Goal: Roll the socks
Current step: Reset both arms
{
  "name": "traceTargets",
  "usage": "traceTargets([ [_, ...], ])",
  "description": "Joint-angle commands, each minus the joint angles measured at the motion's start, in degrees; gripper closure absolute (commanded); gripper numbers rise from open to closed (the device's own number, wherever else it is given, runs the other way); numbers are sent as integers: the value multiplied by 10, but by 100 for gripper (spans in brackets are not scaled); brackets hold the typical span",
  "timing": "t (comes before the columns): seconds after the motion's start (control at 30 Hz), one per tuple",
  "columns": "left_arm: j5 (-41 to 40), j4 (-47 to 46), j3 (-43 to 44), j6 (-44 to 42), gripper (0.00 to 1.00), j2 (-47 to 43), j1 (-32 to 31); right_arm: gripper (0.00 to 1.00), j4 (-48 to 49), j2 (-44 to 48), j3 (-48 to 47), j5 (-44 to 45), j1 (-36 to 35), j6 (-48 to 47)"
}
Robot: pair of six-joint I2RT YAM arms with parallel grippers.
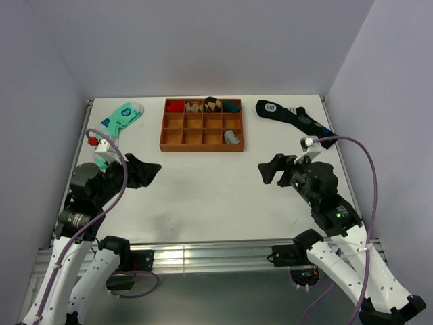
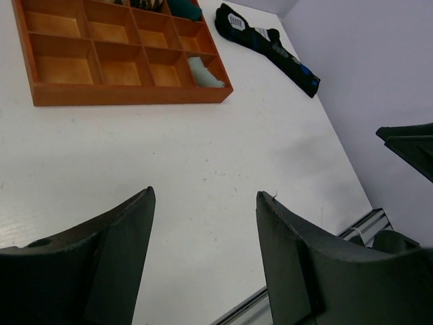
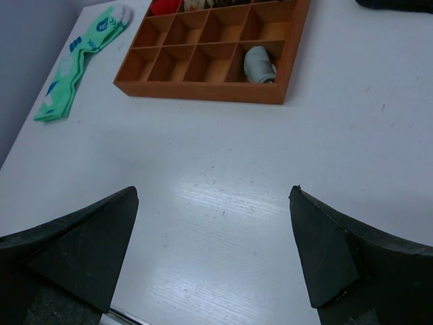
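Note:
The light-grey socks (image 1: 233, 138) lie rolled in the bottom right compartment of the orange divided tray (image 1: 203, 145). They also show in the left wrist view (image 2: 205, 72) and in the right wrist view (image 3: 258, 64). My left gripper (image 1: 150, 170) is open and empty, above the table at the near left, apart from the tray; in its wrist view (image 2: 205, 198) only bare table lies between the jaws. My right gripper (image 1: 268, 172) is open and empty at the near right; its wrist view (image 3: 214, 193) shows only table between the jaws.
A mint-green patterned sock (image 1: 120, 120) lies flat at the far left. A long dark navy sock (image 1: 292, 117) lies at the far right. The tray's back row holds several other rolled socks (image 1: 203, 105). Grey walls close three sides.

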State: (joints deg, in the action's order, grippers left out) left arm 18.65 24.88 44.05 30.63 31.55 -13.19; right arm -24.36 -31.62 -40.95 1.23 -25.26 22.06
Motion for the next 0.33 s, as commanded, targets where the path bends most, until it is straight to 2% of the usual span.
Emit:
traceTargets([
  [0.0,-18,-14,-1,-6,33,-6,-14,0,-2,-1,10,13,-1,7],
  [0.3,-9,-20,-5,-6,32,-13,-27,0,-10,0,-1,14,-1,0],
])
